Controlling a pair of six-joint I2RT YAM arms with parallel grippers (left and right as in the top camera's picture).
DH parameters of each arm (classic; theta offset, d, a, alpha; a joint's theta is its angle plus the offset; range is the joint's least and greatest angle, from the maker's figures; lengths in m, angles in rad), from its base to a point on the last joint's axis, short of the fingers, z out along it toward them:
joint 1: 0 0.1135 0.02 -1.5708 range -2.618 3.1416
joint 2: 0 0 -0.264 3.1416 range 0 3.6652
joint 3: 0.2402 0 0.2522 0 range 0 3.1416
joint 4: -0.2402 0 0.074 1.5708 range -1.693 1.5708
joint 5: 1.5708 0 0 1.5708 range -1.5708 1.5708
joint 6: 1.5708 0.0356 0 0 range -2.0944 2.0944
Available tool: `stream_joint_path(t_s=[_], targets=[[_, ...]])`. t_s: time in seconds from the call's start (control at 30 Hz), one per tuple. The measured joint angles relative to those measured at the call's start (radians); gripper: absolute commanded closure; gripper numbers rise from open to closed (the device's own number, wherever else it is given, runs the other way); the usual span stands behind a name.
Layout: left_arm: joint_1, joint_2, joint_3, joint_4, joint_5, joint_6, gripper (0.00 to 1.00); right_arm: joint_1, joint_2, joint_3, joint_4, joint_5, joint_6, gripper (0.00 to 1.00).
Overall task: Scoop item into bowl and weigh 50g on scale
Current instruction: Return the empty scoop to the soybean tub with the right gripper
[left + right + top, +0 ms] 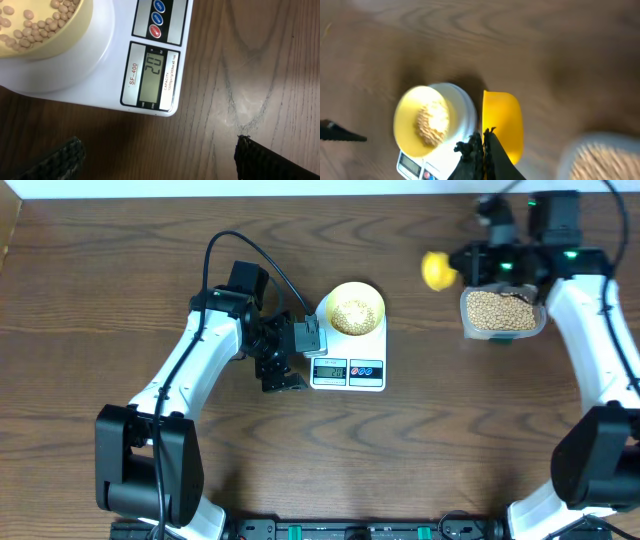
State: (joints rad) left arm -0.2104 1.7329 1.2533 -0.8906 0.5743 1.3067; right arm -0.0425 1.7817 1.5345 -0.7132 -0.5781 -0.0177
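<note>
The pale yellow bowl (356, 308) stands on the white scale (350, 372) with a heap of tan beans (354, 311) in it. In the left wrist view the bowl (60, 37), its beans (27, 25) and the scale (115, 45) show, and the display reads 20. My left gripper (281, 366) (160, 162) hangs open just left of the scale's display end, nothing between its fingers (62, 159). My right gripper (467, 266) (483, 136) is shut on the handle of the yellow scoop (437, 270) (503, 125), held above the table between bowl and container.
A clear plastic container (502, 313) full of beans sits at the back right under my right arm, and shows blurred in the right wrist view (600, 157). Bare wooden tabletop (330, 460) runs along the front.
</note>
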Motion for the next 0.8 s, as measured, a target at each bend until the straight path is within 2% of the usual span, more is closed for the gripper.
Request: stream_joint_path(t_s=[0.23, 0.47, 0.8], targets=[[0.000, 0.000, 0.000, 0.000, 0.000, 0.000, 0.03, -0.093, 0.000, 0.001, -0.138, 0.172, 0.029, 0.99], [0.000, 0.000, 0.000, 0.000, 0.000, 0.000, 0.02, -0.103, 0.000, 0.001, -0.156, 0.439, 0.007, 0.99], [0.000, 0.000, 0.000, 0.000, 0.000, 0.000, 0.03, -0.103, 0.002, 0.001, -0.141, 0.531, -0.008, 0.99]])
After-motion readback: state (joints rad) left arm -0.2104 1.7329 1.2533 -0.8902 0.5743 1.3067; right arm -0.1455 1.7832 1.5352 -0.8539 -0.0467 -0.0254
